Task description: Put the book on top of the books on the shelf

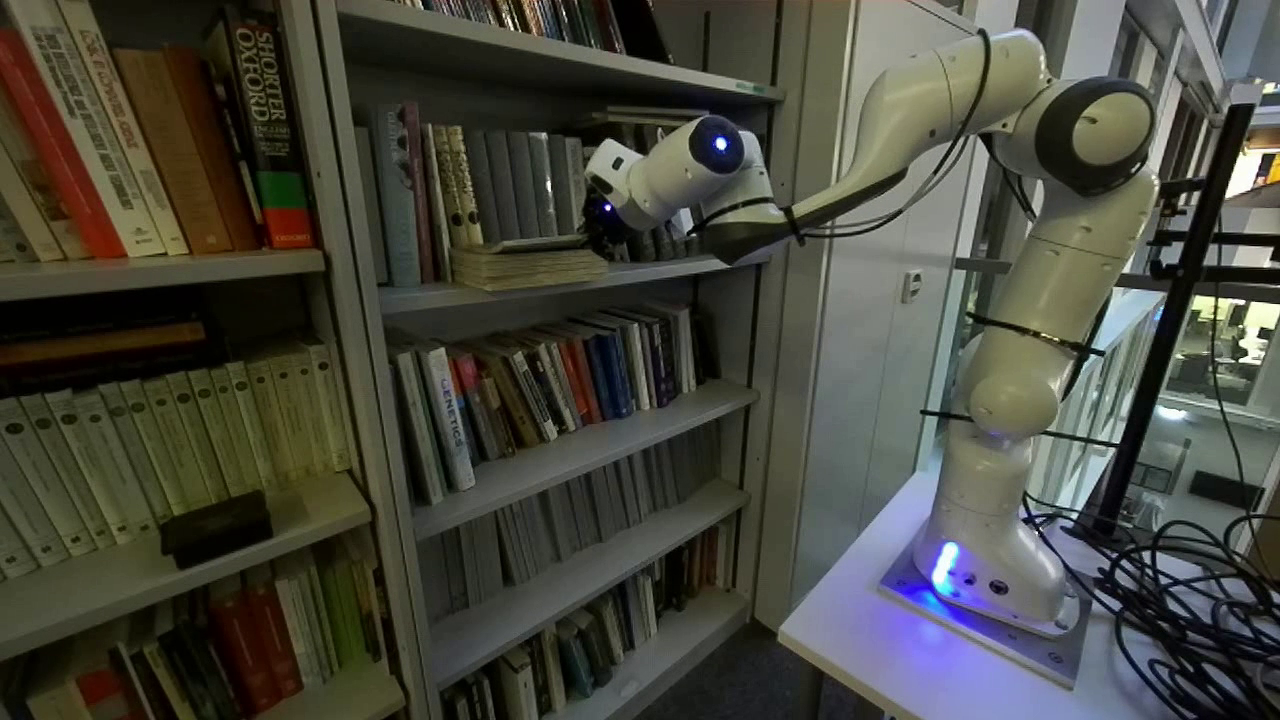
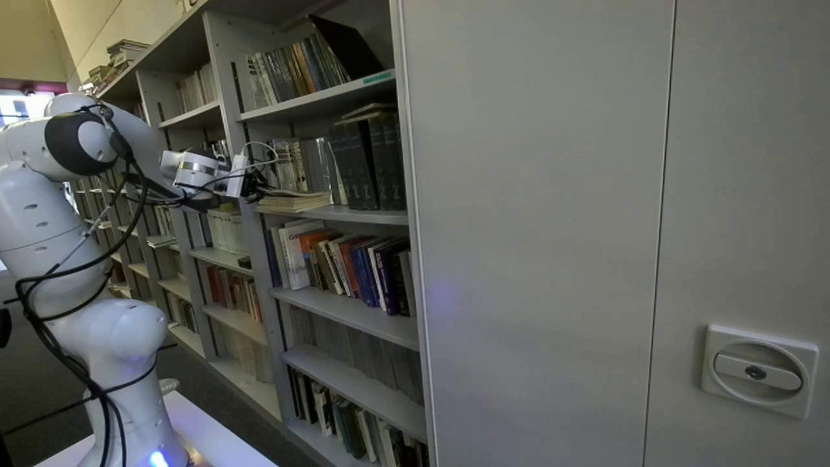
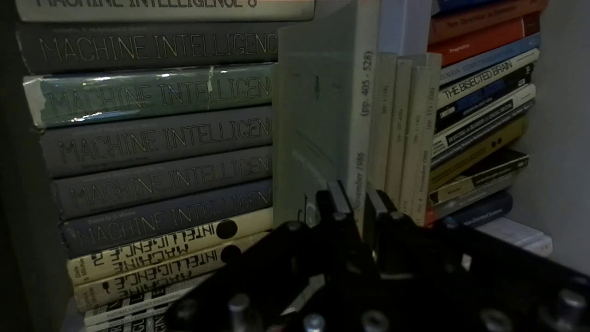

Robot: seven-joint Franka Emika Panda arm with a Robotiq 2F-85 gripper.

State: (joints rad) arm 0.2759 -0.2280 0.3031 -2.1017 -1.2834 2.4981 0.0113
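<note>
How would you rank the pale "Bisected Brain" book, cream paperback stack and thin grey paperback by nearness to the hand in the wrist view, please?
1. Thin grey paperback: gripped.
2. Cream paperback stack: immediately right.
3. Pale "Bisected Brain" book: farther right.

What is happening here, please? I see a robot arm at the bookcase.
The robot arm holds a thin pale book by its spine edge, with the gripper shut on it. The book is over a pile of similar books lying flat on the shelf, in front of upright grey books. It is not yet released; I cannot tell whether it touches the pile.
</note>
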